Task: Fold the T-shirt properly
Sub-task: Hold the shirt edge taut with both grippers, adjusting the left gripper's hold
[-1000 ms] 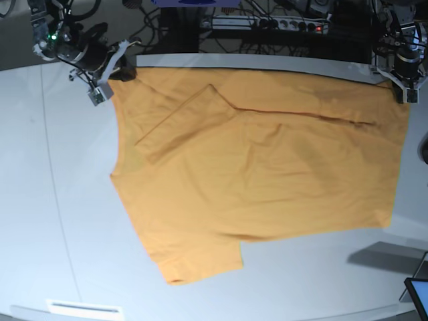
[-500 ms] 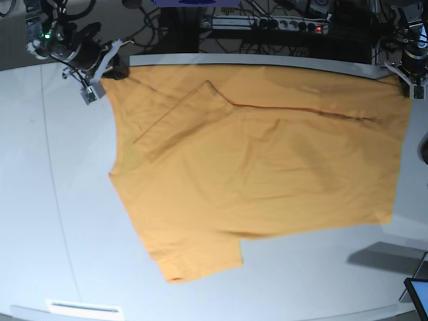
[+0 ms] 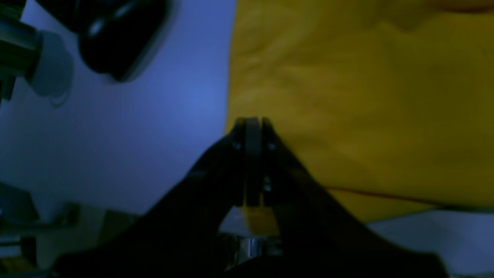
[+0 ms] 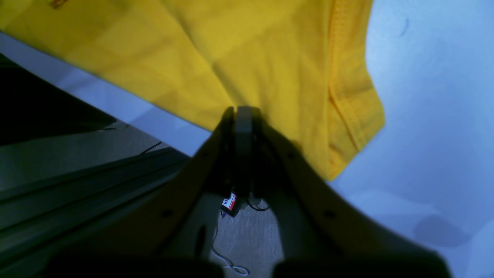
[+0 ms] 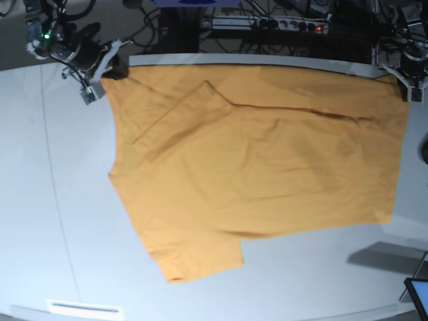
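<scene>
Since the earlier base view both arms have barely moved at the far edge of the table, and the T-shirt's top edge is still right along that edge. It is spread out with its far edge held up above the table, one sleeve folded over onto the body near the upper left and the other sleeve pointing toward the near edge. At one far corner, the right gripper has its jaws pressed together on the hemmed corner of yellow cloth. At the other, the left gripper is likewise clamped tight on the fabric edge. No containers are in sight.
</scene>
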### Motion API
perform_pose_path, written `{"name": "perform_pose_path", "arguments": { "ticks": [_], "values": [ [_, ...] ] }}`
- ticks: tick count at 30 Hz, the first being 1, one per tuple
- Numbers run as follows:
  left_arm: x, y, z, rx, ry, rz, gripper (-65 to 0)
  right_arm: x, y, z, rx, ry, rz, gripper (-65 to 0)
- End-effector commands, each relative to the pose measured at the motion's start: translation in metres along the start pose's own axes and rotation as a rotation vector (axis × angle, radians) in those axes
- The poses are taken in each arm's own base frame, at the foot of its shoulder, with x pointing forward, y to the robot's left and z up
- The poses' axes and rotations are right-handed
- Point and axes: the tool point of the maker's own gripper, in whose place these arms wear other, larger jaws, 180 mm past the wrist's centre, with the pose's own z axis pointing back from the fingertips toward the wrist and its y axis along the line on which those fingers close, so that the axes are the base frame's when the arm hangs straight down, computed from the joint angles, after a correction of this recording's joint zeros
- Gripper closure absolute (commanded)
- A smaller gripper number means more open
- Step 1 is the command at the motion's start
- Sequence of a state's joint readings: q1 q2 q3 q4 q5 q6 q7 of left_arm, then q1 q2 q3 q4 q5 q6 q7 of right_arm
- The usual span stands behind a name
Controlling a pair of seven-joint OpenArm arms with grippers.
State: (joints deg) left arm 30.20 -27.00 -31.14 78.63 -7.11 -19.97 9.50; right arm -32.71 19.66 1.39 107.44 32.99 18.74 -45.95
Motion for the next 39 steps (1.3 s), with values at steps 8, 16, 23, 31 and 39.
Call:
{"name": "perform_pose_path", "arguments": {
  "ticks": [8, 16, 23, 31, 39],
  "values": [
    [0.036, 0.037, 0.008, 0.09, -0.095, -0.019, 0.0, 0.002, -0.01, 0.011, -0.077, 0.035, 0.051, -0.1],
    [0.048, 0.029, 0.007, 0.087, -0.129, -0.001, 0.0, 0.009, -0.016, 0.015, -0.098, 0.051, 0.057, -0.3],
    [0.046, 0.028, 0.005, 0.086, -0.126, 0.006, 0.0, 0.009, -0.013, 0.013, -0.091, 0.047, 0.041, -3.5],
    [0.046, 0.031, 0.006, 0.092, -0.126, 0.007, 0.0, 0.012, -0.011, 0.015, -0.088, 0.037, 0.045, -17.1],
    [0.047, 0.031, 0.005, 0.092, -0.128, 0.006, 0.0, 0.017, -0.008, 0.017, -0.086, 0.022, 0.056, -17.0]
  ]
}}
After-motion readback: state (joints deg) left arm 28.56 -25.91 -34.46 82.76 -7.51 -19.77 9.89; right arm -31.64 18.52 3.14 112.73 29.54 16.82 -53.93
